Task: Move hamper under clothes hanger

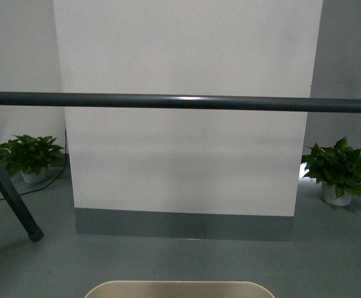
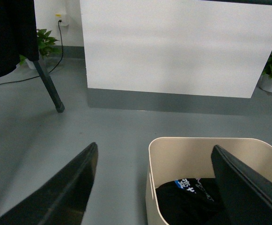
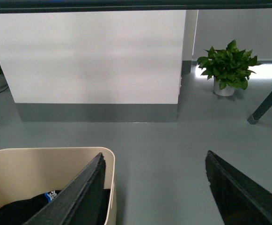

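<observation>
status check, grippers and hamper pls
Left gripper open, straddling hamper wall. Right gripper open, same on far wall. Hamper near clothes hanger, dark clothes inside. Floor ahead looks clear.

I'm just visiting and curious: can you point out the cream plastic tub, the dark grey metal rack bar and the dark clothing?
Cream plastic hamper (image 2: pixel 150 174), left wrist view, near corner wall.
Dark grey metal clothes hanger (image 1: pixel 180 102), front view, horizontal bar's middle.
Black clothing (image 2: pixel 185 208), left wrist view, heap inside tub.

hamper: the cream plastic rectangular tub sits nearest, centred, before the dark grey metal garment rack bar
tub contents: black clothing lies inside
rack leg: slanted leg stands far left
behind the bar: white wall panel
plants: left potted plant and right potted plant flank the panel
</observation>
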You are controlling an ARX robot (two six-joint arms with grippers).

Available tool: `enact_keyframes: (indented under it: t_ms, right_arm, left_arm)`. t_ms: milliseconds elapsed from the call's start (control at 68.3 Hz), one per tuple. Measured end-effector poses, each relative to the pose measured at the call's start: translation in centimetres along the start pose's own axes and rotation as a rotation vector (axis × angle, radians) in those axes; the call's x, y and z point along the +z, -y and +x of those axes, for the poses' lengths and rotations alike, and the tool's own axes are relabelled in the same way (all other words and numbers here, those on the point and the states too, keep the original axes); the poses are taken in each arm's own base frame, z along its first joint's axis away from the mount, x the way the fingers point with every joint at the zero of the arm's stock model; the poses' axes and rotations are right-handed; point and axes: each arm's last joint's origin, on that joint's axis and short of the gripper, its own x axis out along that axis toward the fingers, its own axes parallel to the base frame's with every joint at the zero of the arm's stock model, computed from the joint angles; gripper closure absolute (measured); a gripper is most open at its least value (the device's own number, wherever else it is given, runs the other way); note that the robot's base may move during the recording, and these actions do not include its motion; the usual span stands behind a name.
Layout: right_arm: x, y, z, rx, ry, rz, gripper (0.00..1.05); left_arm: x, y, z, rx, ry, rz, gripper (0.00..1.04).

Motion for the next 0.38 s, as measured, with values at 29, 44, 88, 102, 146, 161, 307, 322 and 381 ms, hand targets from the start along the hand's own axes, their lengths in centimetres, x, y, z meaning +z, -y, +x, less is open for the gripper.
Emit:
enact_keyframes:
  t_ms: [29,44,88,102,146,161,307,322,381]
  right_arm:
    - [0.0,0.0,0.0,0.0,0.0,0.0,0.22]
    - [0.0,0.0,0.0,0.0,0.0,0.0,0.18]
    - [0.0,0.0,0.0,0.0,0.0,0.0,0.08]
    - [0.0,0.0,0.0,0.0,0.0,0.001,0.06]
    - [0.0,0.0,0.0,0.0,0.0,0.001,0.07]
    - [0.0,0.0,0.0,0.0,0.0,0.001,0.08]
    - [0.0,0.0,0.0,0.0,0.0,0.0,0.08]
    - [0.0,0.0,0.0,0.0,0.0,0.0,0.08]
    - [0.0,0.0,0.0,0.0,0.0,0.0,0.08]
  left_arm:
    - [0.0,0.0,0.0,0.0,0.0,0.0,0.17]
    - [0.0,0.0,0.0,0.0,0.0,0.0,0.14]
    - [0.0,0.0,0.0,0.0,0.0,0.001,0.05]
    - [0.0,0.0,0.0,0.0,0.0,0.001,0.05]
    - [0.0,0.0,0.0,0.0,0.0,0.001,0.07]
    - [0.0,0.0,0.0,0.0,0.0,0.001,0.07]
    - [0.0,0.0,0.0,0.0,0.0,0.001,0.07]
    - [0.0,0.0,0.0,0.0,0.0,0.001,0.07]
    - [0.0,0.0,0.0,0.0,0.0,0.001,0.07]
